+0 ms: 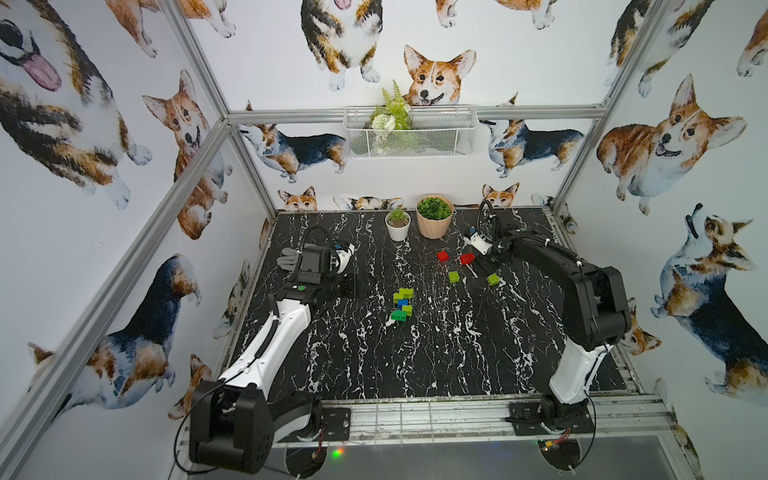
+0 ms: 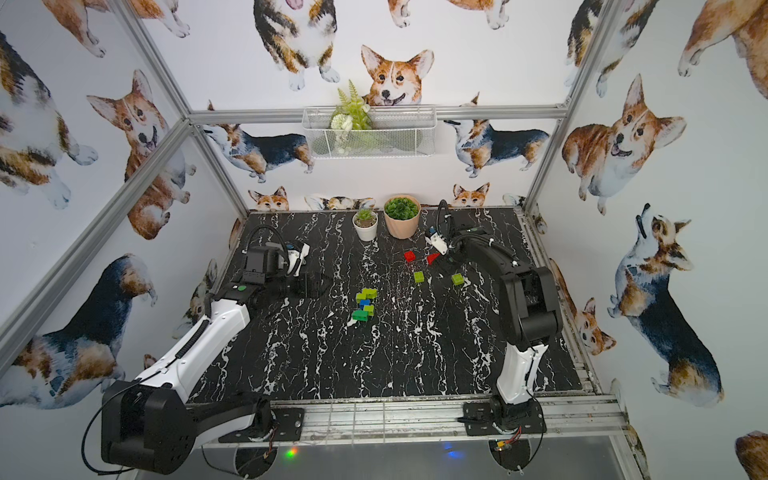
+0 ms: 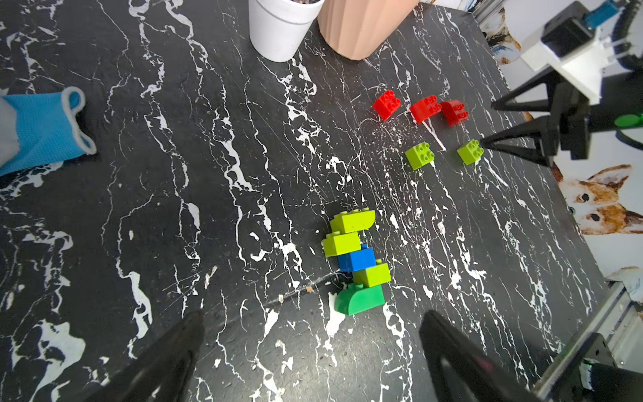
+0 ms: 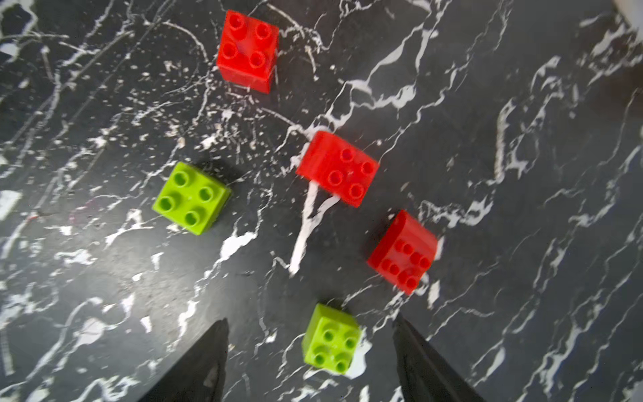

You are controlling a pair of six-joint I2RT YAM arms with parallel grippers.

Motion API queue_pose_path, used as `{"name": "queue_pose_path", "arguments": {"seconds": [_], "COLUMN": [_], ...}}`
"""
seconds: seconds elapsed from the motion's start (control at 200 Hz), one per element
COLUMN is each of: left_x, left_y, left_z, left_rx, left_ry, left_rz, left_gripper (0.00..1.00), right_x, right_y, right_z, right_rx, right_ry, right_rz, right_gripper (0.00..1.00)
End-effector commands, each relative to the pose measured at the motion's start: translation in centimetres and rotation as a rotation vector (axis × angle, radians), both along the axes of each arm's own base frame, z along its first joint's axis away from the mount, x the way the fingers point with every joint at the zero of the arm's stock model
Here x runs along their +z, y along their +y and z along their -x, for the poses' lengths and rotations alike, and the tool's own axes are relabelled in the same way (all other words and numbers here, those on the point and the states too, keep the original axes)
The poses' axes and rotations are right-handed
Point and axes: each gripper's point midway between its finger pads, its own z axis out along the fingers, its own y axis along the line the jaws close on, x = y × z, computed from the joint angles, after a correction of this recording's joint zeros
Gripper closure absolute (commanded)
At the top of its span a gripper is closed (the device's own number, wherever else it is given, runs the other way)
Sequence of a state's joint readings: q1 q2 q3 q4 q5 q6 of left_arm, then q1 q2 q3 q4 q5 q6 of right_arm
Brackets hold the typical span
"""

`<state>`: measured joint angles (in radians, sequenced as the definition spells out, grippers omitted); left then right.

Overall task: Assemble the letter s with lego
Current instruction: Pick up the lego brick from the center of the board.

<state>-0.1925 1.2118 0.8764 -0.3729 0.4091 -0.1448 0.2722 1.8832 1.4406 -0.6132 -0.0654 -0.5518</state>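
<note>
In the middle of the table lies a joined lego piece: lime bricks, a blue one and a dark green one at its end. Three loose red bricks and two loose lime bricks sit at the back right. My right gripper hovers open over the nearer lime brick, its fingers either side and apart from it. My left gripper stands open and empty, left of the joined piece.
A white plant pot and a larger peach pot stand at the back edge, just behind the red bricks. A blue-grey glove lies by the left arm. A wire basket hangs on the back wall.
</note>
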Motion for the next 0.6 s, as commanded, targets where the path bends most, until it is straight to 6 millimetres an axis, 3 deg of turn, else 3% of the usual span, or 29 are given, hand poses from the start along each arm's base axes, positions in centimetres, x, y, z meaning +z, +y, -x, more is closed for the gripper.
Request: {"name": "queue_pose_path", "arguments": {"seconds": [0.0, 0.115, 0.275, 0.596], "left_x": [0.6, 0.5, 0.4, 0.5], "left_y": [-0.5, -0.7, -0.5, -0.7], "left_z": [0.0, 0.2, 0.2, -0.3], "left_rx": [-0.053, -0.072, -0.079, -0.092], "left_ry": [-0.038, -0.034, -0.023, 0.001], "left_rz": [0.01, 0.013, 0.003, -0.002], "left_gripper": [0.0, 0.0, 0.0, 0.0], "right_x": [-0.4, -2.0, -2.4, -4.9], "right_y": [0.6, 0.2, 0.1, 0.9], "right_z": [-1.8, -2.7, -4.4, -5.5], "right_rx": [0.203, 0.274, 0.296, 0.357], "right_ry": [-0.034, -0.004, -0.019, 0.036], "right_rz": [0.027, 0.05, 0.013, 0.005], "right_gripper": [0.25, 0.24, 0.25, 0.28]}}
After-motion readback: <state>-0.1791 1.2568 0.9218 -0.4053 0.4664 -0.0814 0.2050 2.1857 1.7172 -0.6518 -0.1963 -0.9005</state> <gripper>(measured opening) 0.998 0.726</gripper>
